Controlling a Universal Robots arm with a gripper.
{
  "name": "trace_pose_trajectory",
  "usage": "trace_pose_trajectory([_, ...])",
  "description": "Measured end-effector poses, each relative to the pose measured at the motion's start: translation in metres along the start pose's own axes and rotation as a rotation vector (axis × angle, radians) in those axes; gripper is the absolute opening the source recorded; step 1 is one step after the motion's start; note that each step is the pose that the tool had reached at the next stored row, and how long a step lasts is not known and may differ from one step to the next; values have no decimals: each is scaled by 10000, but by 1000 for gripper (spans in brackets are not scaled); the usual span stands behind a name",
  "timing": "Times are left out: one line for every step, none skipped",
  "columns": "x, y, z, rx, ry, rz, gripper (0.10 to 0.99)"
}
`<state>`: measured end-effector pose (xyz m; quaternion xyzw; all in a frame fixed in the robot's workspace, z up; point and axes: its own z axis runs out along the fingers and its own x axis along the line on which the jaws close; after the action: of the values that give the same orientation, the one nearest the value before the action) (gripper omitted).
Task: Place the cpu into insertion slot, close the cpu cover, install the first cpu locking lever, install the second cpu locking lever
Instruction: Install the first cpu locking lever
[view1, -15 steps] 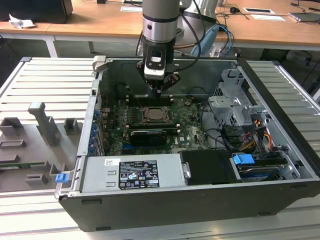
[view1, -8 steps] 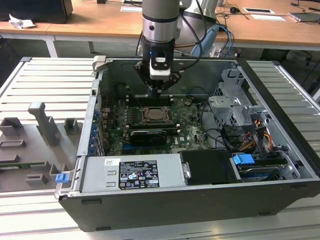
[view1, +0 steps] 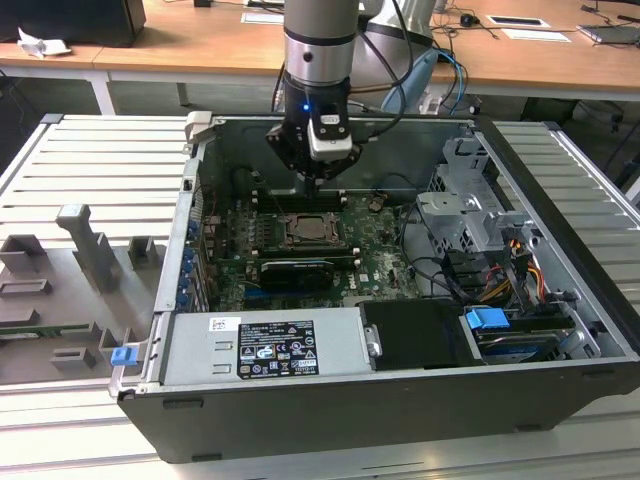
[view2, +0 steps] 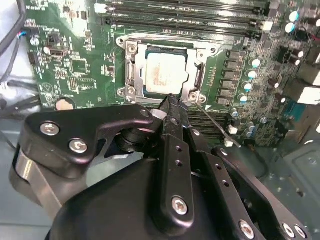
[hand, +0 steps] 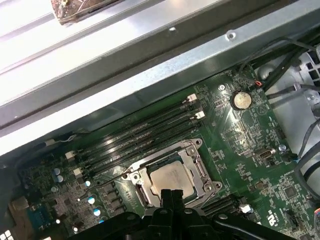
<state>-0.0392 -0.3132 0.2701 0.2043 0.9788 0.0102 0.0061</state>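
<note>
The cpu (view2: 165, 75) lies in the insertion slot (view1: 310, 232) on the green motherboard, its pale top showing. The silvery cpu cover (view2: 133, 75) lies flat around it, framing the chip. My gripper (view2: 170, 101) hangs just above the socket's edge with its black fingers pressed together and nothing between them. In the first wrist view the fingertips (hand: 172, 196) overlap the near edge of the cpu (hand: 172, 179). One thin wire locking lever (view2: 217, 125) sticks out sideways from a socket corner, unlatched. In the exterior view the gripper (view1: 316, 182) is above the socket, inside the open case.
Long black memory slots (hand: 145, 135) run beside the socket. The case's metal wall (hand: 150, 65) rises behind them. A drive cage (view1: 470, 215) and cables stand at the exterior view's right, a power supply (view1: 265, 345) at the front. A grey fixture tray (view1: 70, 290) sits outside the case.
</note>
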Motion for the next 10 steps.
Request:
trace_pose_trajectory([1, 0, 0, -3, 5, -234, 106])
trace_pose_trajectory([1, 0, 0, -3, 8, -363, 106])
trace_pose_trajectory([1, 0, 0, -4, 12, -526, 106])
trace_pose_trajectory([1, 0, 1, -7, 16, -730, 106])
trace_pose_trajectory([1, 0, 1, -7, 20, -881, 106])
trace_pose_trajectory([1, 0, 1, -10, 25, -1119, 106])
trace_pose_trajectory([1, 0, 1, -11, 29, -1343, 106])
trace_pose_trajectory([1, 0, 1, -12, 34, -1519, 106])
trace_pose_trajectory([1, 0, 1, -15, 42, -1880, 106])
trace_pose_trajectory([1, 0, 2, -17, 47, -2120, 106])
